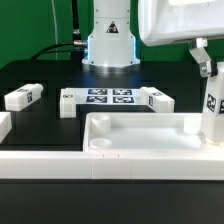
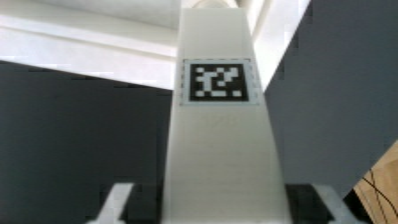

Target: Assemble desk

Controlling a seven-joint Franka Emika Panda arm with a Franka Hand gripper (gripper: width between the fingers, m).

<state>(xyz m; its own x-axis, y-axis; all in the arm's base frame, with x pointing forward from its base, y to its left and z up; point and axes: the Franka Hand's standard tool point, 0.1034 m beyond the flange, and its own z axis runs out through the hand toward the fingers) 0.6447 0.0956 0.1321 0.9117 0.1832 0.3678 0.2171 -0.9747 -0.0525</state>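
1. The gripper [image 2: 217, 208] is clamping the held leg [image 2: 217, 140] between its two fingers [image 2: 121, 206], which are pressing on opposite faces of the leg's near end. The jaws are standing only as far apart as the leg is wide.
2. The held leg is standing upright over the desk top [image 1: 150, 146], at its end on the exterior view's right. Whether its foot is sitting in a socket cannot be told.
3. The desk top is lying open side up, its shallow recess showing bare white floor and a round corner socket [image 1: 100, 141].
4. The left loose leg [image 1: 22, 97] and the right loose leg [image 1: 155, 99] are lying on the black table [image 1: 50, 75], flanking the marker board [image 1: 110, 97].
5. The low white rail [image 1: 60, 166] is running just in front of the desk top.
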